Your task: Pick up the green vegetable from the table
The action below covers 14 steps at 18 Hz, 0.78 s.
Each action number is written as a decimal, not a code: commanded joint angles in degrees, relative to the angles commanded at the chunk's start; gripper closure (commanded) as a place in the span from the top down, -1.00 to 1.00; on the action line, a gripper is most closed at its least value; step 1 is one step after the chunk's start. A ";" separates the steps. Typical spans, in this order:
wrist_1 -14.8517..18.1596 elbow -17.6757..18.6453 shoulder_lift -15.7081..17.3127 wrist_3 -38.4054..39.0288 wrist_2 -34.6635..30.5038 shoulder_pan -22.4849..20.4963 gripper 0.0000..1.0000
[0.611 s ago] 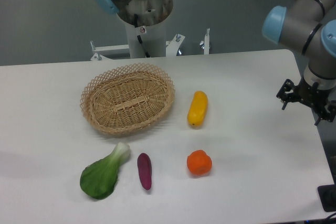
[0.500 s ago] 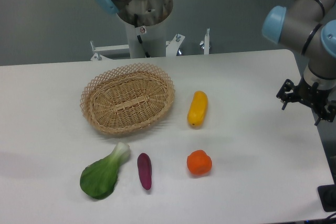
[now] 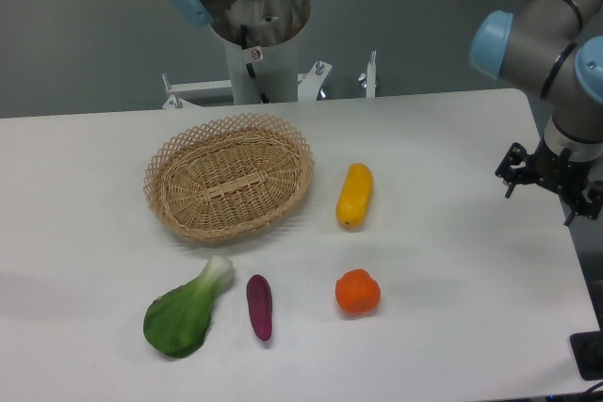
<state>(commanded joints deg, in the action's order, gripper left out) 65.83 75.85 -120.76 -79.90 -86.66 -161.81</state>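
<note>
You are looking at a white surface [image 3: 452, 138] with rounded corners, carrying five items. A woven wicker basket [image 3: 229, 187] is sitting toward the back left. A yellow piece [image 3: 355, 195] is lying just right of it. Along the front, the green vegetable [image 3: 186, 312], a slim purple piece [image 3: 259, 306] and an orange piece [image 3: 358, 292] are resting apart.

White counter [image 3: 452, 327], dark green leaf fading to pale stem on the green vegetable [image 3: 185, 313], purple eggplant piece [image 3: 259, 306], tan open-weave basket [image 3: 229, 186], yellow piece [image 3: 355, 194], orange piece [image 3: 358, 292], black end effector [image 3: 543, 187].
</note>
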 joint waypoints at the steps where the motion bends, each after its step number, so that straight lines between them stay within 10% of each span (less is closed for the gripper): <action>1: 0.17 0.00 0.09 1.32 0.26 0.35 1.00; 14: -0.35 1.05 0.62 27.59 7.21 13.08 1.00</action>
<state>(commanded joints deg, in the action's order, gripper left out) 65.48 76.90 -120.15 -52.31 -79.45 -148.73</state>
